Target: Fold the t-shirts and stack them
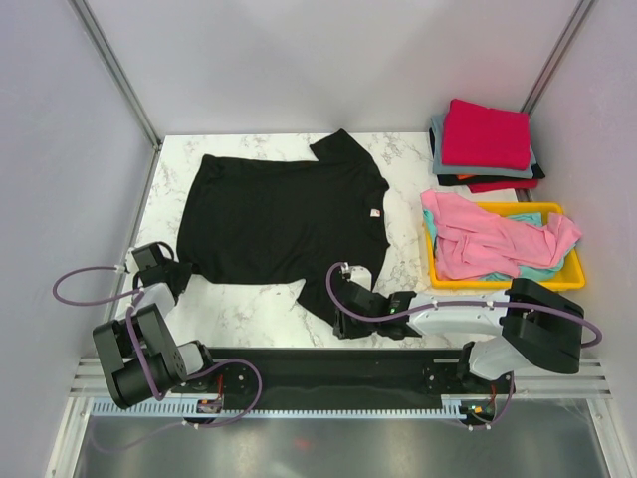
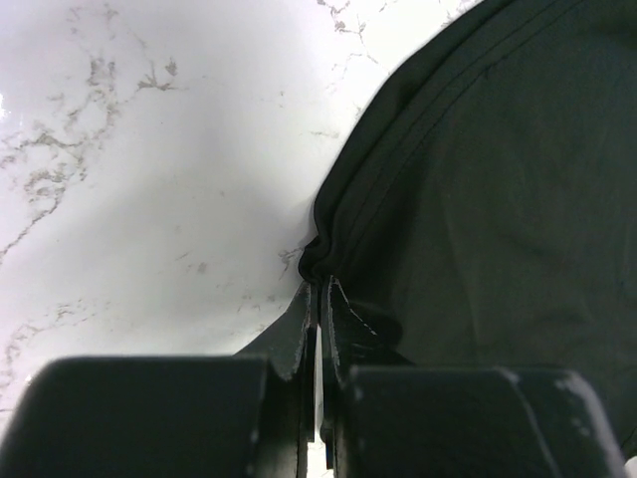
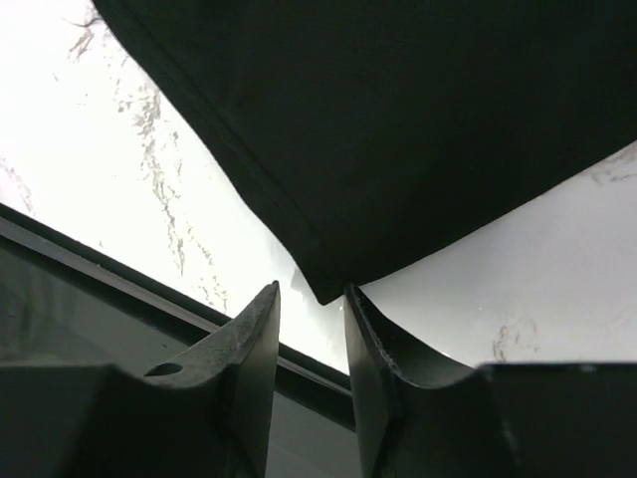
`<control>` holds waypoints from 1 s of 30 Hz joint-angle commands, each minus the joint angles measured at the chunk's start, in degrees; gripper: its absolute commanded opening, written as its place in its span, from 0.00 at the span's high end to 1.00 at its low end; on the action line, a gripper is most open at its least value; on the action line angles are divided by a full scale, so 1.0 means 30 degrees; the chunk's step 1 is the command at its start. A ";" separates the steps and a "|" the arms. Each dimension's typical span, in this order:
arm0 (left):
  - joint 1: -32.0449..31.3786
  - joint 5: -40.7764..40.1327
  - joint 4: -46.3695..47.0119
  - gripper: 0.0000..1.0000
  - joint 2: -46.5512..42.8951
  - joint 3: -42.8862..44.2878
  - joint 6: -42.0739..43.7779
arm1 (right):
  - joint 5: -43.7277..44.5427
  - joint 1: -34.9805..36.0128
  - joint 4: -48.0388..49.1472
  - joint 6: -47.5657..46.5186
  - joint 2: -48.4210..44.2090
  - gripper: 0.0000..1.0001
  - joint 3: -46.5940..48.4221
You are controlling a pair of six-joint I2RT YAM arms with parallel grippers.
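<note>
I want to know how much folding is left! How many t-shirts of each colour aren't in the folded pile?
1 black t-shirt, spread out flat
1 pink t-shirt, crumpled in the yellow tray
1 teal t-shirt, peeking out under the pink one
Total: 3 that I can see

One black t-shirt [image 1: 279, 219] spread flat mid-table. One folded stack [image 1: 490, 159] at the far right corner of the marble table [image 1: 398, 149]: one red t-shirt [image 1: 486, 131] on top, one grey t-shirt [image 1: 437, 139] under it, further layers below too thin to count. One yellow tray [image 1: 569, 282] at the right edge, two tees inside: one pink t-shirt [image 1: 478, 239], one teal t-shirt [image 1: 535, 271]. Two grippers toward the near edge: left gripper [image 1: 179, 271], right gripper [image 1: 340, 321].
</note>
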 commanded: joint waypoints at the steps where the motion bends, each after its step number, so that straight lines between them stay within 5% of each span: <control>1: 0.0011 0.0351 0.0563 0.98 -0.0150 -0.0229 -0.0137 | 0.1379 0.0137 -0.0967 0.0540 0.0441 0.61 -0.0107; 7: 0.0011 0.0439 0.0622 0.98 -0.0121 -0.0258 -0.0108 | 0.2258 0.0137 -0.1055 0.0745 0.0791 0.78 -0.0049; 11: 0.0011 0.0468 0.0651 0.98 -0.0180 -0.0287 -0.0079 | 0.2581 0.0137 -0.1289 0.0512 0.1581 1.00 0.0419; 17: -0.0048 0.0585 0.0739 0.98 -0.0209 -0.0287 0.0096 | 0.3311 0.0195 -0.2283 0.0042 0.1880 1.00 0.1152; 30: -0.0810 0.0848 -0.2832 0.98 -0.4368 0.1058 -0.0284 | 0.6918 0.0050 -0.9140 -0.0572 -0.5738 1.00 0.3699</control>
